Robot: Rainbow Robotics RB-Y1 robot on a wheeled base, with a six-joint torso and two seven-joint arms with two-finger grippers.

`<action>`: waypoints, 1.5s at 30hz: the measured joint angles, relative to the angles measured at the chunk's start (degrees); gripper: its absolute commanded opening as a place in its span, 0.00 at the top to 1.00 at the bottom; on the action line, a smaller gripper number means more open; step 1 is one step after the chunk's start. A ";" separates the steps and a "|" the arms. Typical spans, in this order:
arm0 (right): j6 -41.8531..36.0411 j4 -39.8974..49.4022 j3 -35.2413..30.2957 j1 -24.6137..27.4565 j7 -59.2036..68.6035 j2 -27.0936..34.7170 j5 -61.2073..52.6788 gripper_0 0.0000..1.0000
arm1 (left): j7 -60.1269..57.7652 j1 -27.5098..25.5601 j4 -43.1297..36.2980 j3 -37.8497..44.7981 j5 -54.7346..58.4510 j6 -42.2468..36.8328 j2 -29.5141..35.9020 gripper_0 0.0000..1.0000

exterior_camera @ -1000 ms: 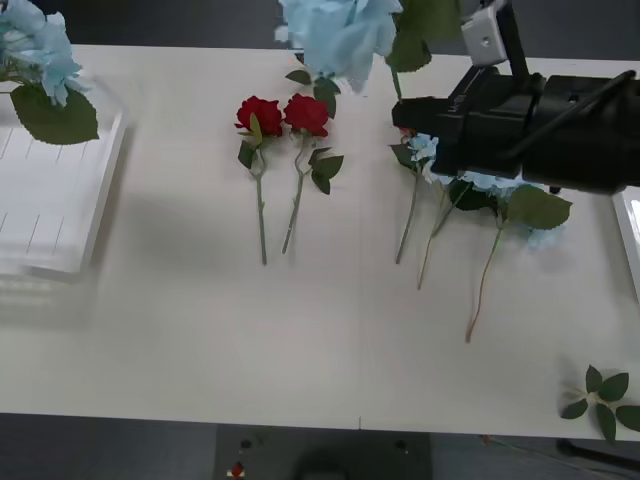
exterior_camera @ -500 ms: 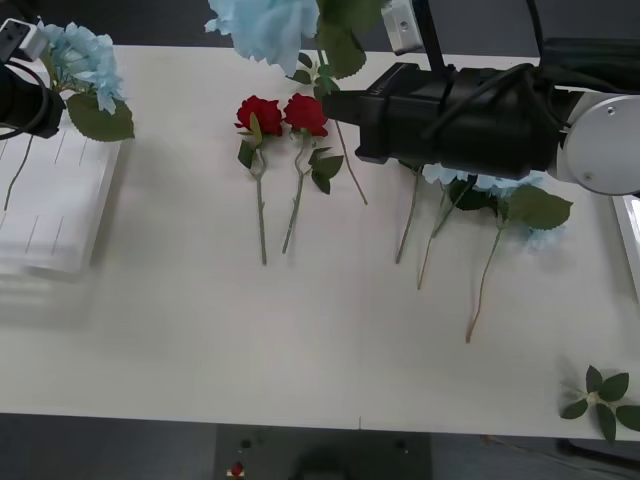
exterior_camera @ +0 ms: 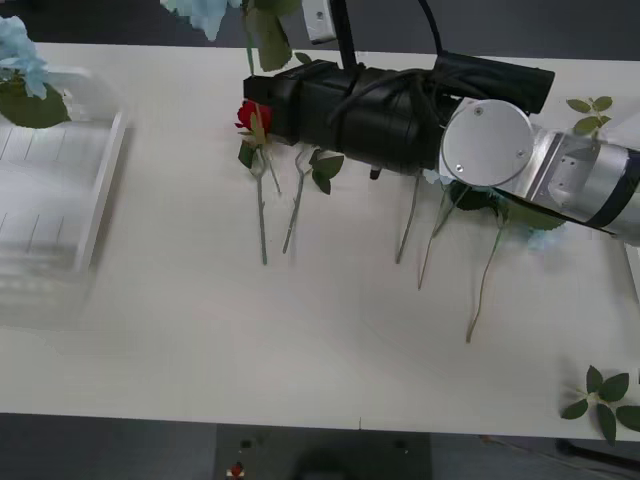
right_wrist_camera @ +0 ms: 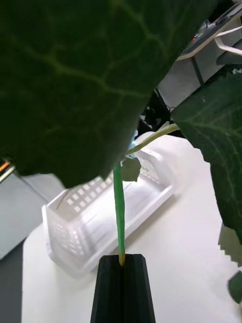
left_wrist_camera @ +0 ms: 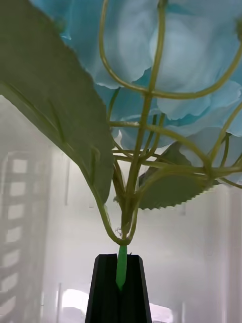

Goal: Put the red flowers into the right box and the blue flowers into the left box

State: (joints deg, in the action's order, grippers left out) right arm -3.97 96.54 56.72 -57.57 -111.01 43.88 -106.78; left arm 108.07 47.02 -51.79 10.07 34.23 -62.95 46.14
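The right arm [exterior_camera: 340,100] has moved further toward the left box [exterior_camera: 60,190]; both grippers [right_wrist_camera: 122,262] [left_wrist_camera: 121,275] are closed on blue flower stems [left_wrist_camera: 161,65].

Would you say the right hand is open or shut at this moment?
Shut: in the right wrist view the right hand has its two black fingers pressed together on the green stem of a blue flower.

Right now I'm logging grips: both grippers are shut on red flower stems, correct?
Not quite. Both are shut on stems, but of blue flowers. The left wrist view shows the left gripper pinching a blue flower over the left box; the front view shows blue petals above the right arm.
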 measured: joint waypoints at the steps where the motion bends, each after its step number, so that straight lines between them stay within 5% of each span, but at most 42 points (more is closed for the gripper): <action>1: 0.00 -0.32 0.00 -0.26 0.00 -0.68 -0.30 1.00 | -0.11 0.00 1.11 0.07 -0.58 1.25 0.00 1.00; 18: 0.00 -0.75 0.01 -3.07 0.01 -2.43 -3.37 1.00 | -4.47 -1.82 9.45 -0.26 3.21 7.16 -0.05 0.98; 19: 0.00 -0.75 0.01 -3.07 0.01 -2.43 -3.37 1.00 | -4.47 -2.02 9.45 -0.42 3.49 7.27 -0.05 0.52; 21: 0.00 -0.75 0.01 -3.07 0.01 -2.43 -3.37 1.00 | -4.47 -2.16 9.45 -1.03 3.95 7.27 -0.05 0.11; 22: 0.00 -0.75 0.01 -3.07 0.01 -2.43 -3.37 1.00 | -4.47 -2.16 9.45 -1.41 4.00 7.27 -0.05 0.00; 37: 0.00 -0.75 0.01 -3.07 0.01 -2.43 -3.37 1.00 | -4.40 -2.16 8.67 -2.29 4.76 4.93 0.02 0.00; 45: 0.00 -0.74 0.01 -3.07 0.01 -2.43 -3.37 1.00 | 12.86 -2.16 5.90 2.47 24.69 -7.76 1.53 0.00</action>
State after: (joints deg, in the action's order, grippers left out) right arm -3.97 95.80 56.73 -60.64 -111.00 41.45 -110.16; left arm 120.93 44.86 -45.89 12.54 58.92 -70.70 47.67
